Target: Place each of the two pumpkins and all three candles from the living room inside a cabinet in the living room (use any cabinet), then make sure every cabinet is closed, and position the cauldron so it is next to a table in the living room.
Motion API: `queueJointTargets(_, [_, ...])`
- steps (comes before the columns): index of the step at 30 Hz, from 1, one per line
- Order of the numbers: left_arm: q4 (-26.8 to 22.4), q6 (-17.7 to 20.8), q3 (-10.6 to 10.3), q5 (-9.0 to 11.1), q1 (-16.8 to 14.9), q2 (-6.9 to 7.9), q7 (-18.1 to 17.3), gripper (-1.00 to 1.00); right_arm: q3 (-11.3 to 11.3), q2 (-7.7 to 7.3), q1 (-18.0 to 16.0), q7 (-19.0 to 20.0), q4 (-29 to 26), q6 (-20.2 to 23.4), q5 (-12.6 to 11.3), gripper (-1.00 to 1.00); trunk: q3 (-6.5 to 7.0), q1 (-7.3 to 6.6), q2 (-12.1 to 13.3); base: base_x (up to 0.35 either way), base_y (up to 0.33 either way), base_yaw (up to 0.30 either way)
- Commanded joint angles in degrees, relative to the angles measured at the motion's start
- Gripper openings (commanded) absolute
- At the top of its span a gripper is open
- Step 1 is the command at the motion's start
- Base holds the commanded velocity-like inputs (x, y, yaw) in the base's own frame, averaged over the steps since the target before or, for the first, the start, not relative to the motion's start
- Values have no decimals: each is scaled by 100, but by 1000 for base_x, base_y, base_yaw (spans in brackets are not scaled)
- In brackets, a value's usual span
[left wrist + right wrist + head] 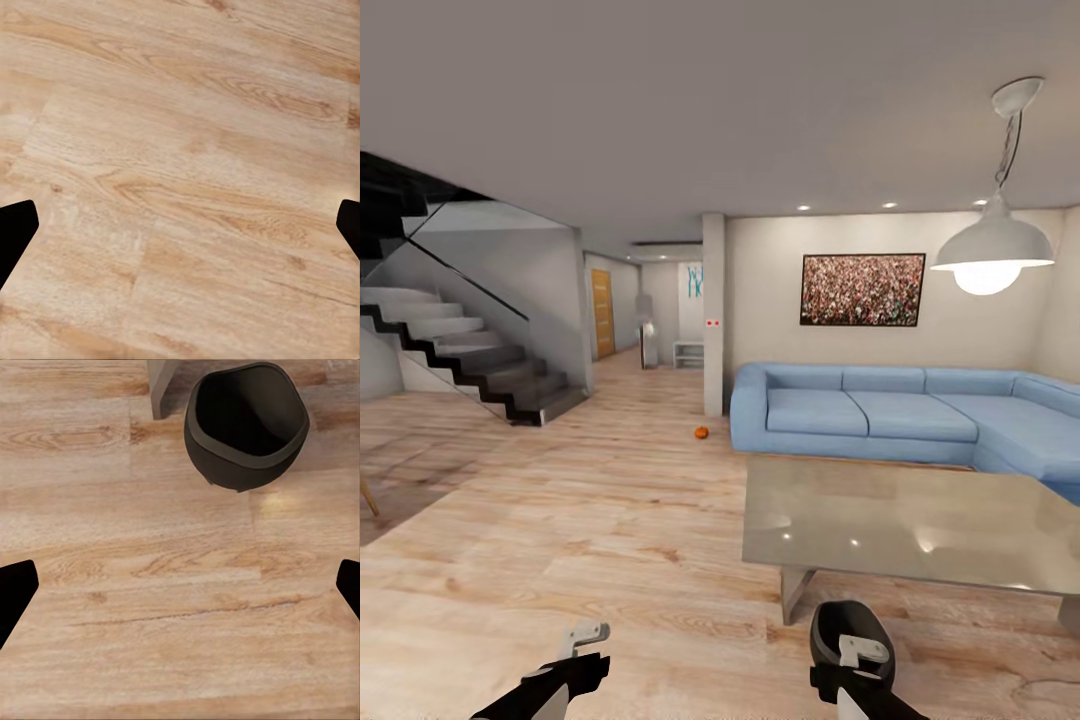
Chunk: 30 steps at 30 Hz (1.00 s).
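One small orange pumpkin (701, 432) lies on the wood floor by the left end of the blue sofa, far ahead of me. The black cauldron (849, 634) stands on the floor beside the near leg of the glossy grey table (900, 520). From the right wrist, the cauldron (247, 424) sits upright ahead of the fingers, its mouth open and dark. My right gripper (860, 655) hangs open just in front of it, apart from it. My left gripper (586, 636) is open over bare floor (180, 150). The candles and the cabinet are out of view.
A blue corner sofa (880, 410) runs behind the table. A pendant lamp (992, 245) hangs at the right. A staircase (470, 360) rises at the left, and a pillar (713, 310) stands by a hallway. Wide wood floor lies between me and the stairs.
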Motion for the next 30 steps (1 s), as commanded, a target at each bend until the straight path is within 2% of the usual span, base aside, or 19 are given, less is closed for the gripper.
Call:
queueJointTargets(1, [-14,23,-49,47,-1,4,30,100,49,-2,-2,-39,-13,35,-40,100,1,-23,36,0,0,0])
queueJointTargets(13, [-14,24,-49,47,-1,-13,30,100,54,-1,-2,-39,-13,35,-32,100,103,-286,518,0,0,0])
queueJointTargets(24, [15,95,-41,51,4,-31,29,100,57,-1,-2,-39,-13,35,-31,100,-1,-286,518,0,0,0])
queueJointTargets(30, [91,50,-40,74,117,-35,28,100,58,-1,-2,-34,-13,35,-31,100,-58,-286,518,0,0,0])
